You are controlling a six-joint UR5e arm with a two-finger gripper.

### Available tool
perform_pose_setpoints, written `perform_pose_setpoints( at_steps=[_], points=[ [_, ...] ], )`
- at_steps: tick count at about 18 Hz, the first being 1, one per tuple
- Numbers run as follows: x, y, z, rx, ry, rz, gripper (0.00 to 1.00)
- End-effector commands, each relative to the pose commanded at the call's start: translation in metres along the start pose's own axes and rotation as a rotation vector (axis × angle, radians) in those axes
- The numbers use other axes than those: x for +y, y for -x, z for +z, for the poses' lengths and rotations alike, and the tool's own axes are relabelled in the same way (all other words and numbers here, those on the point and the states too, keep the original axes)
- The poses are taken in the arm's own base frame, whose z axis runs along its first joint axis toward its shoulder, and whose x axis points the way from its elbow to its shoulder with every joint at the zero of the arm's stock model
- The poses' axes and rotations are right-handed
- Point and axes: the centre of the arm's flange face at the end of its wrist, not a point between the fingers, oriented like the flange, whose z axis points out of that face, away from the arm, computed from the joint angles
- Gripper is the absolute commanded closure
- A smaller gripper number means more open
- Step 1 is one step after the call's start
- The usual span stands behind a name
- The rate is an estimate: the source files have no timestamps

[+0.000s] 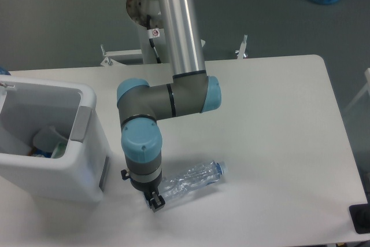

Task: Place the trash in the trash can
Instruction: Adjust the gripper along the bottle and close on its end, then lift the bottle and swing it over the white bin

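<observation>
The claw (154, 201) sits low over the surface (277, 143), at the butt end of the crushed bottle (191, 179). The bottle lies to the claw's right in the picture and runs away from it on a slant — base at the claw, blue cap (220, 168) at the far upper-right end. Its long axis is therefore tilted, not square to the surface edge. The claw is partly closed beside the bottle's base, but holds nothing. The trash can (87, 143) stands just left of the arm, near the claw, its open top facing up.

Count: one bottle on the surface; one crumpled white wrapper (49, 142) with green marking already inside the can; one trash can; one arm — one claw.
</observation>
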Motion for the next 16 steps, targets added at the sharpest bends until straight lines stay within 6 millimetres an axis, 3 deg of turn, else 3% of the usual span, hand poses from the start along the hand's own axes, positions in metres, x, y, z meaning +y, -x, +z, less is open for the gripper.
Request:
perform_pose_setpoints(
  at_steps=[7,11,16],
  points=[
    [0.002,0.065,-0.093,-0.1,-0.272,-0.213,0.59],
    [0.009,0.084,-0.164,-0.117,-0.476,-0.328,0.59],
    [0.035,0.102,-0.253,0.047,-0.889,-0.51,0.59]
  ],
)
